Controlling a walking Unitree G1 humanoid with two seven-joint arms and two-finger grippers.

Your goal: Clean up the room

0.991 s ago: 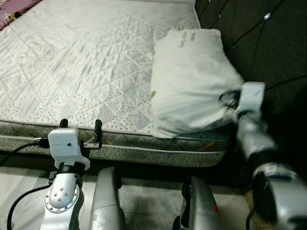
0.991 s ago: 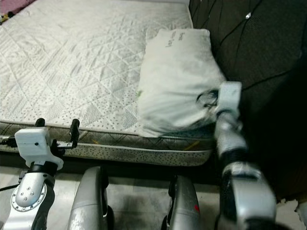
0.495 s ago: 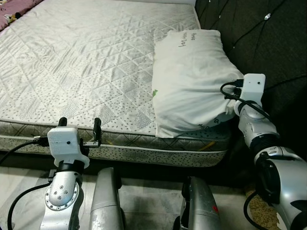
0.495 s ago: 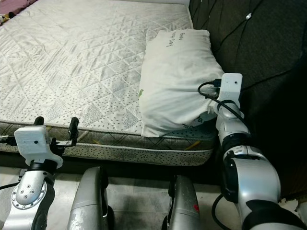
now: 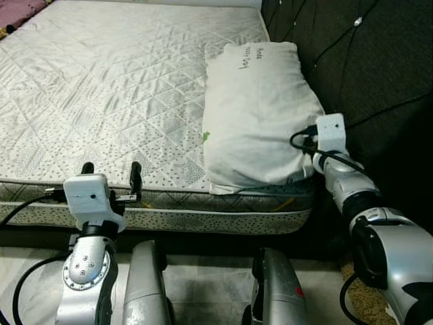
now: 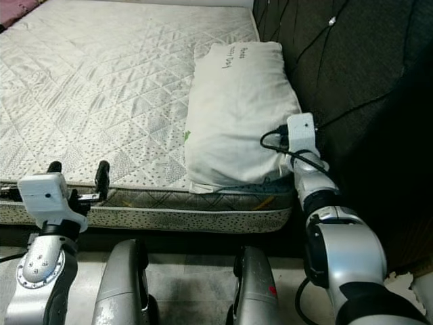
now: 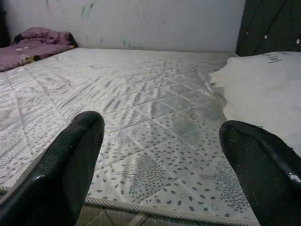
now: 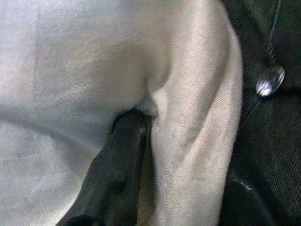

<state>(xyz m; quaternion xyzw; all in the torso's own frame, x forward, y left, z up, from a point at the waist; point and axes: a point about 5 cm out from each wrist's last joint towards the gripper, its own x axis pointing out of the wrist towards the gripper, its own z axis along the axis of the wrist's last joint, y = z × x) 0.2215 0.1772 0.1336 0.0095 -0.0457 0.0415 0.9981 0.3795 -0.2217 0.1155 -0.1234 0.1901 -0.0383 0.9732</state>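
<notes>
The right end effector [image 8: 141, 127] was closed on a fold of the pillow [image 5: 254, 115] beside the headboard [image 5: 365, 61]. That shallow pinch risked slipping under pull. The left end effector [image 5: 108, 176] hung open and empty.

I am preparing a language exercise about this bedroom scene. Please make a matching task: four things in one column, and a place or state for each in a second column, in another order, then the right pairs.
1. pillow
2. left gripper
3. right gripper
4. pink cloth

A. open, at the mattress near edge
B. bunched at the far corner of the bed
C. lying against the dark headboard
D. pinching white fabric

Pairs: 1-C, 2-A, 3-D, 4-B
</notes>
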